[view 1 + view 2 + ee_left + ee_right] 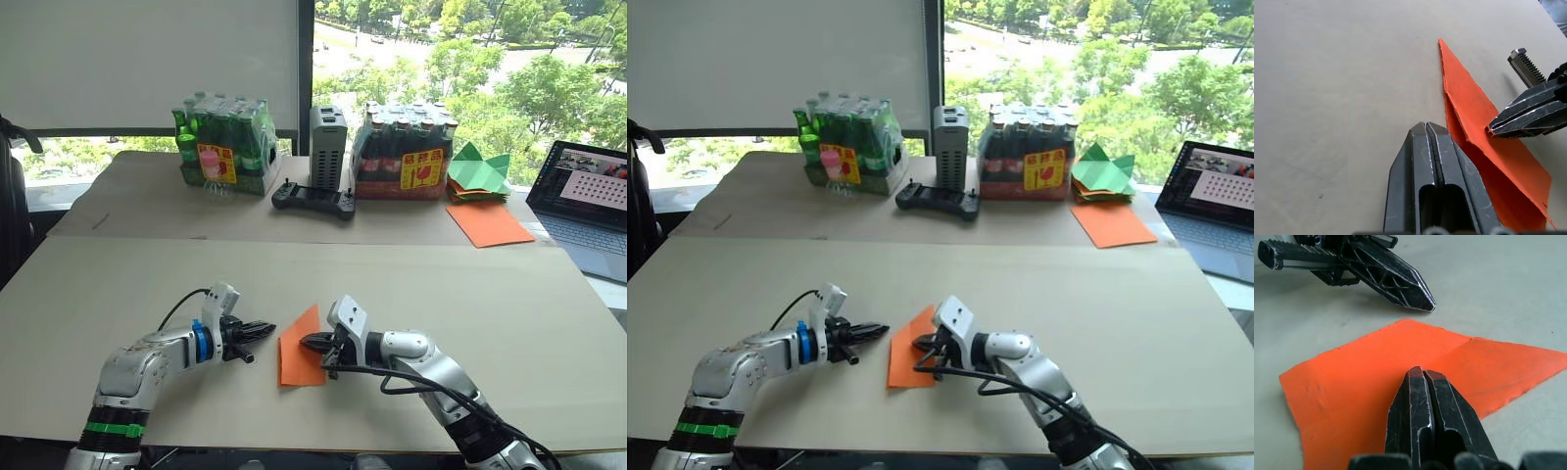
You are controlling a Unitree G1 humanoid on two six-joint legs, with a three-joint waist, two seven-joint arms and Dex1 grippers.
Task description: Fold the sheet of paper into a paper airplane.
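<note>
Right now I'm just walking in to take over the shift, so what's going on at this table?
The robot is folding an orange sheet of paper on the table. The right gripper, shut, presses its tip on the sheet. The left gripper, also shut, sits just beside the sheet's edge. So far the sheet is a partly folded pointed shape.

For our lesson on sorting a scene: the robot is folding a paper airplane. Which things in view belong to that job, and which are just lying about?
Belongs to the job:
- sheet of paper, partly folded
- left tool, shut, beside the paper
- right tool, shut, over the paper

Just lying about:
- bottle packs
- controller
- green paper shapes
- larger orange sheet
- laptop
</note>
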